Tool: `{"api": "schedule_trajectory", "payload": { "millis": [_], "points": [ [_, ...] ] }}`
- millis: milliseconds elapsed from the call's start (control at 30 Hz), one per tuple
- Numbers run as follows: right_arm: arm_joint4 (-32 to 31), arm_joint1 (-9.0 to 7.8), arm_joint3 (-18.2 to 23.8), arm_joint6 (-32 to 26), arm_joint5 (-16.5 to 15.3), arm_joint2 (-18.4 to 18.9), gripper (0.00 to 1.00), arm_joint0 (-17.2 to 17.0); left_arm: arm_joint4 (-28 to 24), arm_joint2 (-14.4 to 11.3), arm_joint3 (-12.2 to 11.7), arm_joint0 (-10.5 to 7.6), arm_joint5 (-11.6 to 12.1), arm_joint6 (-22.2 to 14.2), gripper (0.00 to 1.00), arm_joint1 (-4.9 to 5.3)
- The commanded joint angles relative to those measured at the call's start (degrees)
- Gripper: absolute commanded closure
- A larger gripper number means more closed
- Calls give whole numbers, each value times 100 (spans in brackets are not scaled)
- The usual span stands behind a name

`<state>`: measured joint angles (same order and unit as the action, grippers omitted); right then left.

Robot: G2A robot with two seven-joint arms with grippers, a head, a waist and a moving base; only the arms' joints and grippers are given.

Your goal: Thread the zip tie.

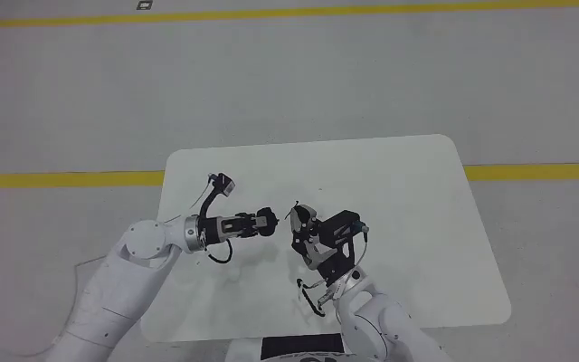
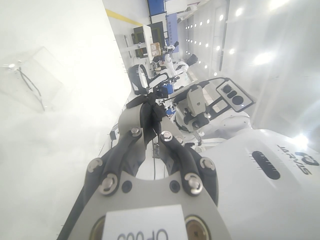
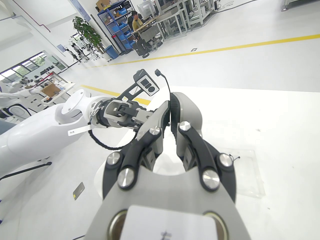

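Observation:
A thin black zip tie (image 3: 167,83) stands up from between the fingers of my right gripper (image 3: 171,101), which is shut on its strap. Its square head (image 3: 157,72) is free above the fingertips. From the top, this gripper (image 1: 300,224) is held above the table's front middle, with the zip tie (image 1: 294,211) sticking out toward the left arm. My left gripper (image 1: 268,220) faces it from the left, a short gap away. In the left wrist view its fingers (image 2: 149,103) are pressed together, pointing at the right gripper (image 2: 197,112). I cannot tell whether anything is between them.
The white table (image 1: 407,181) has rounded corners and much bare surface at the back and right. A clear flat tray (image 3: 247,173) lies near the middle. A second black zip tie (image 1: 312,299) rests on that tray (image 2: 47,63).

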<state>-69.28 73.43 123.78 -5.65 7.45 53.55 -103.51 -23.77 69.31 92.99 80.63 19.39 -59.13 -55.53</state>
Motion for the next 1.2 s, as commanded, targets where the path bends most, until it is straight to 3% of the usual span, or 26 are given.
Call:
{"api": "schedule_trajectory", "payload": {
  "millis": [0,400,933,1167],
  "points": [
    [0,0,0,0,0,0,100,0,116,2,50,33,9,37,100,8],
    [0,0,0,0,0,0,100,0,347,13,291,59,9,130,100,-12],
    [-7,0,-13,12,-7,3,100,13,342,77,342,117,9,166,100,-22],
    [-472,7,-57,153,135,-145,100,14,342,77,342,117,9,166,100,-22]
  ]
}}
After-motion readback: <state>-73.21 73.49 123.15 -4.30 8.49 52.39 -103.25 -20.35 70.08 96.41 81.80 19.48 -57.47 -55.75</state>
